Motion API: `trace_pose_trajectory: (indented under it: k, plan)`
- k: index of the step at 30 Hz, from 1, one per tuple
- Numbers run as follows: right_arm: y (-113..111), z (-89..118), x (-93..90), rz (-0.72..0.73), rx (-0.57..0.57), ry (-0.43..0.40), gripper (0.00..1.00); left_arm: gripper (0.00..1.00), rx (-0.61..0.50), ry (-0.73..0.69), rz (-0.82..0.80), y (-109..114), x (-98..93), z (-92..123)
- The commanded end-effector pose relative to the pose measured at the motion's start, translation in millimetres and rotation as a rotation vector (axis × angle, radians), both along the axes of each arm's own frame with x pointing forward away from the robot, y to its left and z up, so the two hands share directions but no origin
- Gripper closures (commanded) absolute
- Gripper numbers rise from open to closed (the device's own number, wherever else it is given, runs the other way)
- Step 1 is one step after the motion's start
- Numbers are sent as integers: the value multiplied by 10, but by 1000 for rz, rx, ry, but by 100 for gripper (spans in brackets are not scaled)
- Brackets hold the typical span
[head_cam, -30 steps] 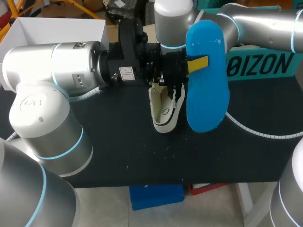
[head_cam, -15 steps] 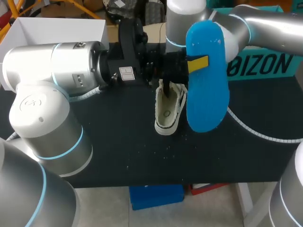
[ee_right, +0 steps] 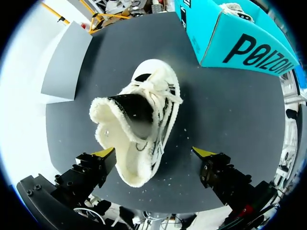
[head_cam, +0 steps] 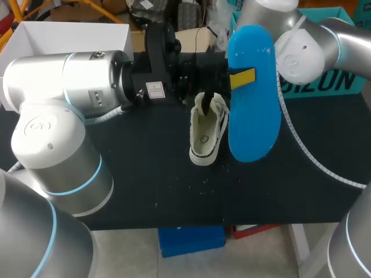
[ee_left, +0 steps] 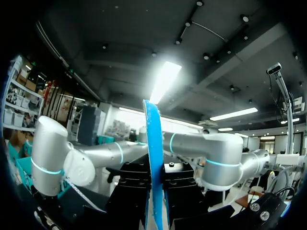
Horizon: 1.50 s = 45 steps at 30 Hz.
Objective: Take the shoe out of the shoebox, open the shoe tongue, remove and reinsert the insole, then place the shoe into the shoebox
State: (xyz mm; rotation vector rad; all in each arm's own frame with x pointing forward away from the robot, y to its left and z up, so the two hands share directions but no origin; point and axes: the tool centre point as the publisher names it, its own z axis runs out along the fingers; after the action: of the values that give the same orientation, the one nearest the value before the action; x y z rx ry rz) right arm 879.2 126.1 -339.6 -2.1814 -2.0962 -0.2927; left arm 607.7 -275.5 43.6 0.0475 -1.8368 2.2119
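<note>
A blue insole [head_cam: 253, 92] hangs upright above the table, and my left gripper [head_cam: 242, 78] is shut on its middle. In the left wrist view the insole [ee_left: 153, 158] shows edge-on between the black fingers. Just left of the insole, a white fleece-lined shoe [head_cam: 207, 130] with a black tongue stands on the black table. My right gripper [ee_right: 153, 153] hovers open above the shoe [ee_right: 139, 124], one yellow tip on each side, touching nothing. The teal shoebox [ee_right: 230, 33] lies beyond the shoe's toe.
The teal shoebox [head_cam: 324, 81] stands at the back right, partly behind my right arm [head_cam: 301, 52]. A white open box [head_cam: 58, 35] stands at the back left. A white cable [head_cam: 313, 156] trails across the table's right side. Small white crumbs lie in front of the shoe.
My right gripper has opened, let go of the shoe and drawn up and back. The shoe has settled from a tilt onto its sole. The left arm and insole have not moved.
</note>
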Motion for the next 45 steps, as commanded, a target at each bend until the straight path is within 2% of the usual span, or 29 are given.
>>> trace_pose_trajectory:
  k: [1,5,8,11,12,18,25,29,32,38,45]
  plan:
    - [-9,-16,-6,1,9,-2,0,100,1,0,3,-6,-14,-7]
    - [-9,-16,-6,1,9,-2,0,100,1,0,3,-6,-14,-7]
    - [-62,57,-25,12,184,64,0,100,1,0,3,-6,-14,-7]
    - [-81,154,-43,30,288,87,0,100,1,0,3,-6,-14,-7]
    - [-83,202,-53,33,361,104,0,100,1,0,3,-6,-14,-7]
    - [-87,358,-75,79,580,147,0,100,1,0,3,-6,-14,-7]
    - [-120,494,-54,59,825,192,0,100,1,0,3,-6,-14,-7]
    - [-134,568,-62,10,913,172,0,100,1,0,3,-6,-14,-7]
    - [-151,605,-69,-34,958,128,0,100,1,0,3,-6,-14,-7]
    - [-185,637,-74,-94,999,43,0,100,1,0,3,-6,-14,-7]
    - [-186,644,-65,-79,1013,58,0,100,1,0,3,-6,-14,-7]
